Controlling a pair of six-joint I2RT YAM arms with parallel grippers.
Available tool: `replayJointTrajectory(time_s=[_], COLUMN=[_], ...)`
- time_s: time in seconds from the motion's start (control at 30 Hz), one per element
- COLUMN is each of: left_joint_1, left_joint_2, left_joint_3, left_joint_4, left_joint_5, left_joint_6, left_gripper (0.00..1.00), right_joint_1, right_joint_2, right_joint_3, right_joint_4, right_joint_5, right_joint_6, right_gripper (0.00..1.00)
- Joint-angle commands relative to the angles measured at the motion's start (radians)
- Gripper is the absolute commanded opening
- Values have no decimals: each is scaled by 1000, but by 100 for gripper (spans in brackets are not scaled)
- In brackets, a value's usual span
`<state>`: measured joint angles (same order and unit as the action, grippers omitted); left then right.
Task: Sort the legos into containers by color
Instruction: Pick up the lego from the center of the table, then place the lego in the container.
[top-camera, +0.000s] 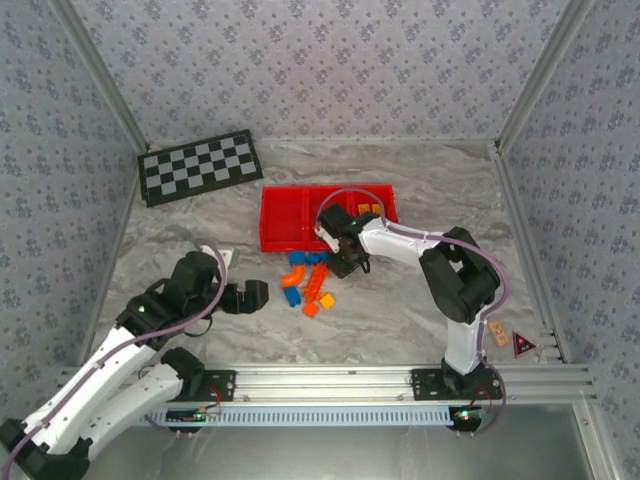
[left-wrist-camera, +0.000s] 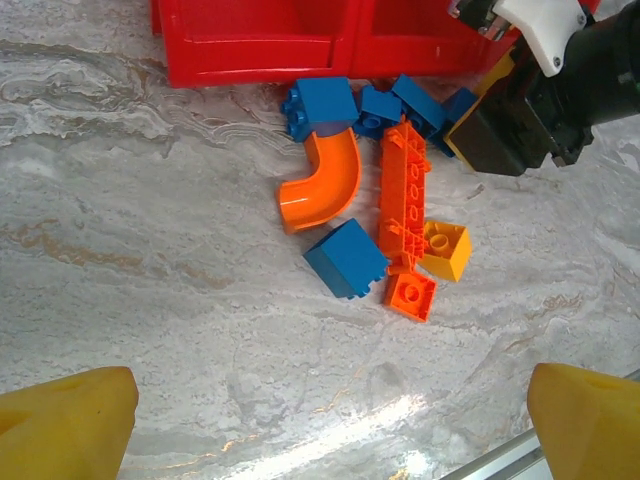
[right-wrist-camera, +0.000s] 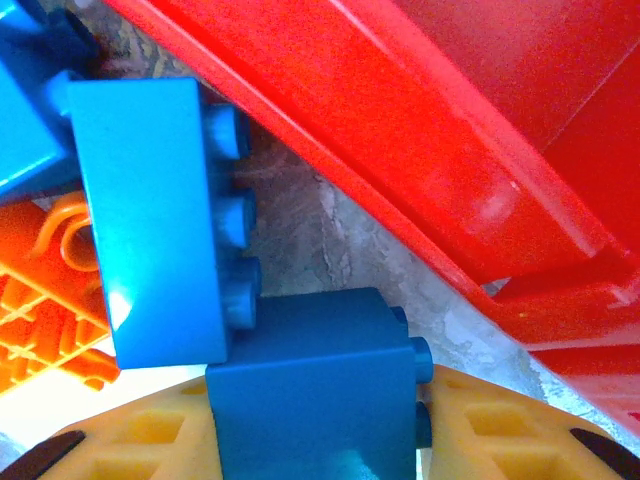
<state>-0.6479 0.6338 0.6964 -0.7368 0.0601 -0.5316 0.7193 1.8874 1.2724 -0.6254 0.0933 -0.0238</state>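
The legos lie in a loose pile (top-camera: 310, 285) just in front of the red tray (top-camera: 285, 225). In the left wrist view I see an orange curved piece (left-wrist-camera: 325, 180), a long orange brick (left-wrist-camera: 405, 195), a blue cube (left-wrist-camera: 347, 258), a yellow brick (left-wrist-camera: 445, 248) and a small orange brick (left-wrist-camera: 411, 295). My right gripper (top-camera: 345, 262) is down at the pile's far end against the tray wall (right-wrist-camera: 400, 150), closing on a dark blue brick (right-wrist-camera: 310, 390) between its yellow pads (right-wrist-camera: 130, 445). A lighter blue brick (right-wrist-camera: 150, 220) touches it. My left gripper (left-wrist-camera: 330, 420) hovers open, left of the pile.
Yellow-orange bricks (top-camera: 368, 209) sit in the tray's right compartment. A black-and-grey checkerboard (top-camera: 200, 165) lies at the back left. Patterned walls enclose the marble table, and a metal rail (top-camera: 400, 385) runs along the near edge.
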Motion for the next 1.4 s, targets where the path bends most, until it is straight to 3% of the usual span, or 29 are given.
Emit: replayJointTrajectory(time_s=[0.0,0.2,0.37,0.7,0.83,1.23,1.37], left_joint_1=[-7,-8,-8,-9,-9,-10,-10], left_joint_2=[-36,-84,-90,-141,-162,-157,-158], left_joint_3=[-2,-7,-3,-6,-8,-10,-11], left_joint_4=[17,12,-16,-26,-26,-21,-20], left_joint_5=[-3,-42,-153,-190,-198,-209,-205], left_joint_6=[19,10,-3,-21,-22,-25,-24], left_gripper=[100,100,100,100,100,100,100], right_joint_1=[13,28,62,88,97,113,114], right_joint_2=[-58,-153,-168,137,259,415,446], right_joint_3=[23,85,250,645,769,842,878], right_joint_4=[-57,-113,-102,-74,-105,-99,-133], right_joint_5=[25,32,57,-5,27,68,84], right_joint_6=[17,42,17,-22,-34,-27,-28], right_gripper=[41,39,41,39,39,42,53])
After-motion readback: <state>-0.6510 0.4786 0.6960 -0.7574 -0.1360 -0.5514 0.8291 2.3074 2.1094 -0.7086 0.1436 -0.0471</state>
